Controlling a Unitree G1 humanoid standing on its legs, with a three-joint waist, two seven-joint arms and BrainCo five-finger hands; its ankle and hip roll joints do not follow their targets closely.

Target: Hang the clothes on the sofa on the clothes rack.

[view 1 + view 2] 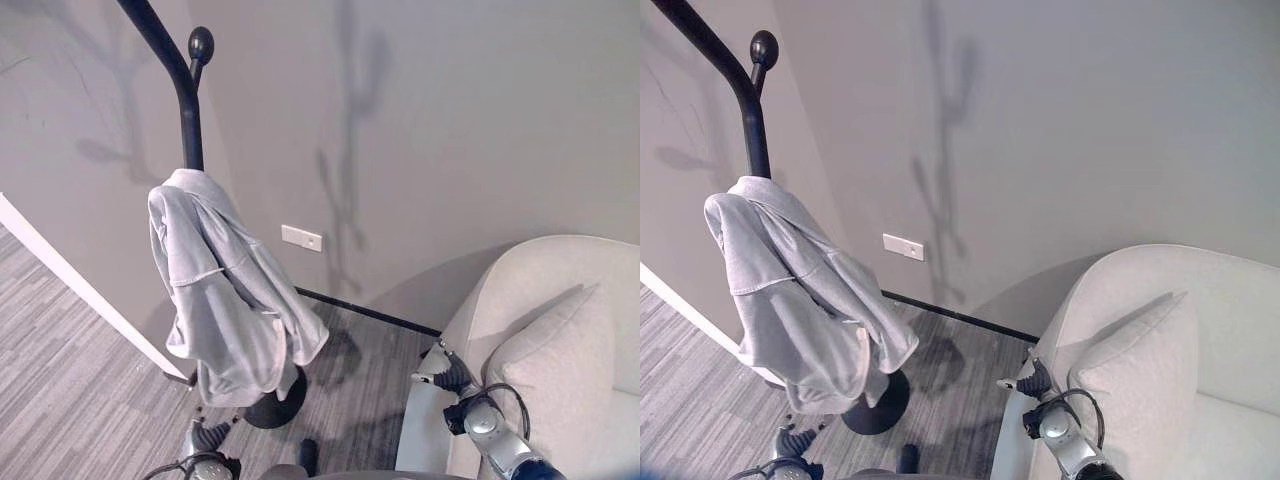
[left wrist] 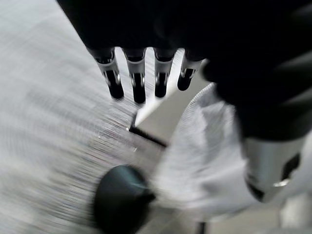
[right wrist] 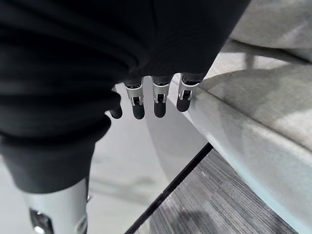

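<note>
Clothes rack [image 1: 178, 75] is holding the grey garment [image 1: 225, 295] at far left, while both hands are hanging low, fingers relaxed and holding nothing: left hand [image 1: 205, 438] near the rack base [image 1: 275, 405], right hand [image 1: 452, 376] beside the sofa [image 1: 560, 340].

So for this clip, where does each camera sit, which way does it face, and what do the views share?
Left eye, head: down at grey garment hung on clothes rack; both hands low.
Right eye, head: same scene; sofa by right hand.
Left wrist: along left hand towards the rack's base, garment.
Right wrist: along right hand, sofa edge.
Shared: garment, rack, sofa.
</note>
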